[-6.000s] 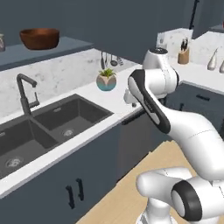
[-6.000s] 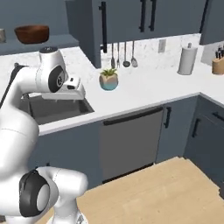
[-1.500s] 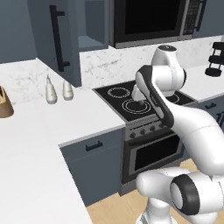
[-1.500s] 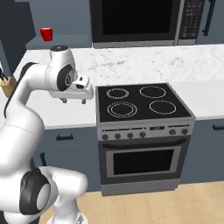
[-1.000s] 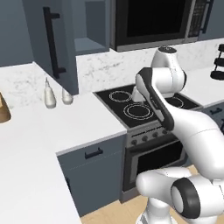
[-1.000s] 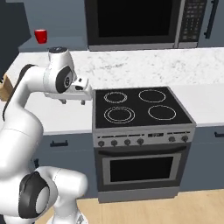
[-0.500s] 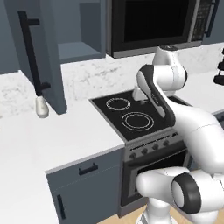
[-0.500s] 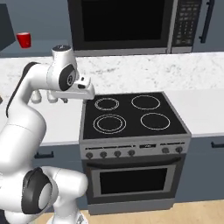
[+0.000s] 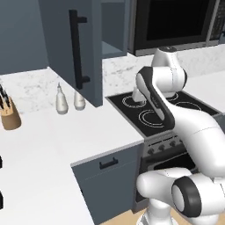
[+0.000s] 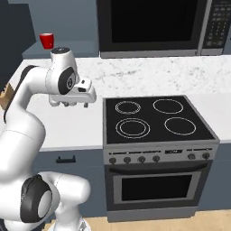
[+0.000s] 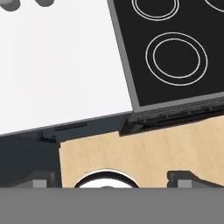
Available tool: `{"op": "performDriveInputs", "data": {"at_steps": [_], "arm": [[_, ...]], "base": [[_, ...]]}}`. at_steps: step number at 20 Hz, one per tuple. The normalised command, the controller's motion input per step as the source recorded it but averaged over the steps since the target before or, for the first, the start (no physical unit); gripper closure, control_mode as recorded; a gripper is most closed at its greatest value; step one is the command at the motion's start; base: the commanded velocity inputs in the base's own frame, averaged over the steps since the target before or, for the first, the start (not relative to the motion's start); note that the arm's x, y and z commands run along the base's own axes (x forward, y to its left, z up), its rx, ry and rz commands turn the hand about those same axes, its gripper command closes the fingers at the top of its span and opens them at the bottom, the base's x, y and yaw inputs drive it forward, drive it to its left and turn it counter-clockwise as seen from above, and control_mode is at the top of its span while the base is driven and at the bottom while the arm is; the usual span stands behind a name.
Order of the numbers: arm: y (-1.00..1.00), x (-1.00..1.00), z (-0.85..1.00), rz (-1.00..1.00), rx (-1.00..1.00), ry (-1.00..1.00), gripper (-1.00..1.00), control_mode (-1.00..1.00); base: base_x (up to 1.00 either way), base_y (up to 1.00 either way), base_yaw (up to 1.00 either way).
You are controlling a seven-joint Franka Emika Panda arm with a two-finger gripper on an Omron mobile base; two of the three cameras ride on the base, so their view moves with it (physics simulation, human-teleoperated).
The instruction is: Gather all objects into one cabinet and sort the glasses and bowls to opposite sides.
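White marble counter point(image 10: 81, 126) | glossy red mug point(image 10: 47, 40) on slate blue-grey cabinet's point(image 9: 77, 48) shelf | two-finger gripper point(image 10: 72, 104) spread, empty

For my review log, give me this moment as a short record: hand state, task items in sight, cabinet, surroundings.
hand: open, empty, held above the floor in front of the white counter left of the stove
task item in sight: red mug on the shelf of the wall cabinet
cabinet door: swung open
other items: two white bottles and a knife block on the counter
overhead: microwave above the stove
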Motion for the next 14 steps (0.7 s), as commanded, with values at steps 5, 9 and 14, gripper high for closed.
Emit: {"op": "performDriveInputs", "data": {"at_steps": [5, 9, 14], "arm": [[0.0, 0.0, 0.0, 0.0, 0.0, 0.0, -1.0, 1.0], [0.0, 0.0, 0.0, 0.0, 0.0, 0.0, -1.0, 1.0], [0.0, 0.0, 0.0, 0.0, 0.0, 0.0, -1.0, 1.0]], "base": [[0.34, 0.25, 0.0], [0.04, 0.64, 0.0], [-0.42, 0.7, 0.0]]}}
